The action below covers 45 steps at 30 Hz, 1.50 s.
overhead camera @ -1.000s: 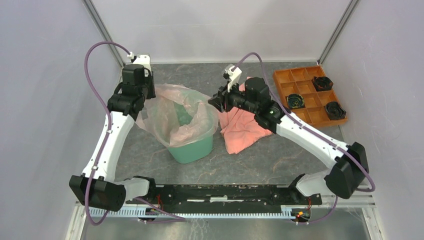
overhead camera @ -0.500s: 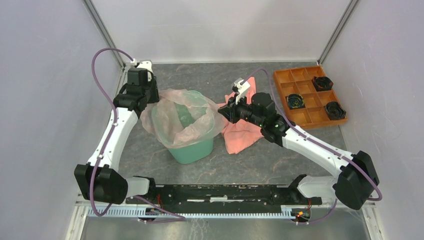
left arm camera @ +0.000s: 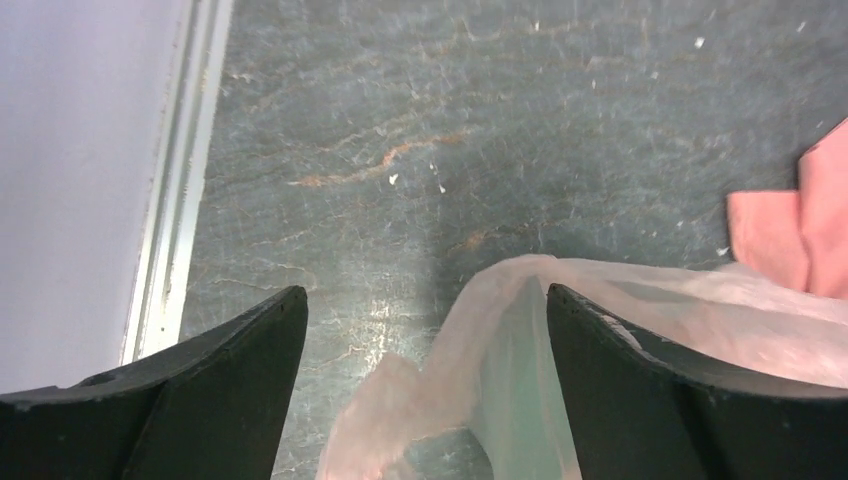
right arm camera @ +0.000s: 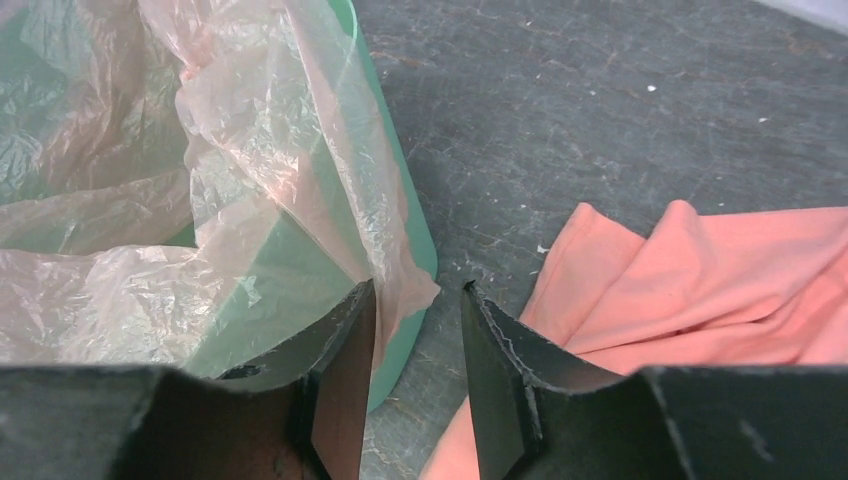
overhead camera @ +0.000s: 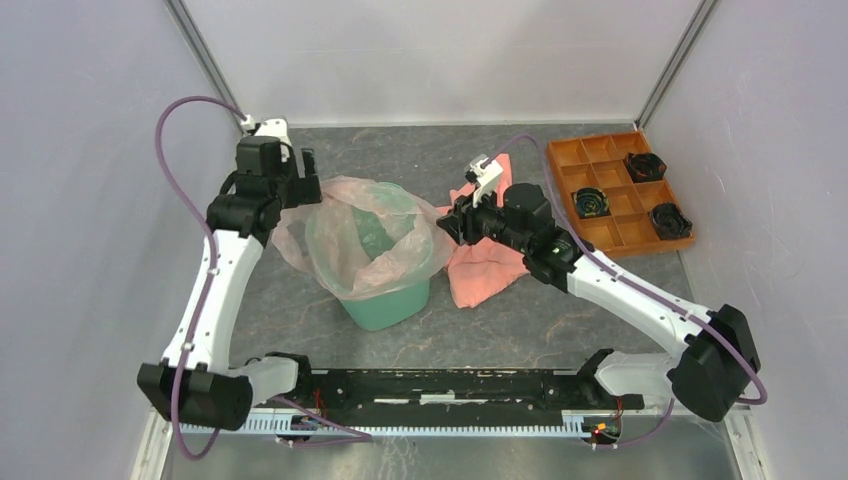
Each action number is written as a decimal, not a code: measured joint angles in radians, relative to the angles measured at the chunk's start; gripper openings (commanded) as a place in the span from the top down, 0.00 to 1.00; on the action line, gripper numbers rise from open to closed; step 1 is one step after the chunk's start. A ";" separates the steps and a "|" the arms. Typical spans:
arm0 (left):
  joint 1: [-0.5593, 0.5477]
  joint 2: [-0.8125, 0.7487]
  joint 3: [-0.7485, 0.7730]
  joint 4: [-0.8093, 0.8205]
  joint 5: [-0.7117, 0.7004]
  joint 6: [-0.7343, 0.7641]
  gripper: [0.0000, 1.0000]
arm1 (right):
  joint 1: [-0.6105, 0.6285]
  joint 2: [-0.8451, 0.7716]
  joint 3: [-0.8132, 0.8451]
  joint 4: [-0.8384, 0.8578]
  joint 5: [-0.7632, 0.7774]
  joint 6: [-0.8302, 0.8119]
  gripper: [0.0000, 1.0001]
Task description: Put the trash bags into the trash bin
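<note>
The trash bin (overhead camera: 392, 303) is mint green and stands at centre-left of the table. The pale pink trash bag (overhead camera: 372, 232) lines it, its top spread over the rim. My left gripper (overhead camera: 301, 178) is at the bin's back-left edge. In the left wrist view it (left arm camera: 422, 300) stands wide open, with a loose fold of the bag (left arm camera: 480, 340) between the jaws and touching neither. My right gripper (overhead camera: 449, 222) is at the bin's right side. In its own view it (right arm camera: 418, 292) is open with a narrow gap, and a flap of the bag (right arm camera: 400, 270) hangs just ahead of its left finger (right arm camera: 345, 340), over the bin wall (right arm camera: 412, 235).
A salmon-orange cloth (overhead camera: 488, 262) lies crumpled on the table right of the bin, under the right arm. An orange compartment tray (overhead camera: 570, 155) at the back right holds three black round parts. Grey walls close in the left, back and right sides.
My left gripper has let go of the bag's rim, opened wide and barely moved. My right gripper dropped toward the bin's right side, closed a bit, then reopened.
</note>
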 measured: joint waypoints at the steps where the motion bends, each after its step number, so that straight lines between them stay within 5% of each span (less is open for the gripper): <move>1: 0.000 -0.021 0.009 -0.008 -0.010 -0.003 0.03 | 0.000 -0.006 0.005 -0.008 0.004 -0.004 0.55; 12: 0.000 -0.333 -0.079 -0.076 -0.137 -0.072 0.09 | 0.000 -0.098 0.068 -0.125 0.034 -0.037 0.36; 17: 0.000 -0.309 -0.204 -0.098 -0.145 -0.102 0.09 | 0.000 -0.150 0.041 -0.141 0.014 -0.047 0.27; 22: 0.015 -0.233 -0.268 -0.094 -0.110 -0.142 0.47 | 0.000 -0.206 -0.056 -0.106 -0.055 -0.043 0.26; 24: 0.036 -0.233 -0.278 -0.088 -0.058 -0.163 0.55 | 0.000 -0.209 -0.096 -0.067 -0.098 -0.028 0.26; 35: 0.064 -0.290 -0.447 0.029 0.161 -0.311 0.73 | 0.000 -0.172 -0.198 0.103 -0.185 0.043 0.65; 45: 0.066 -0.373 -0.666 0.133 0.275 -0.500 0.97 | 0.000 -0.096 -0.235 0.182 -0.204 0.102 0.77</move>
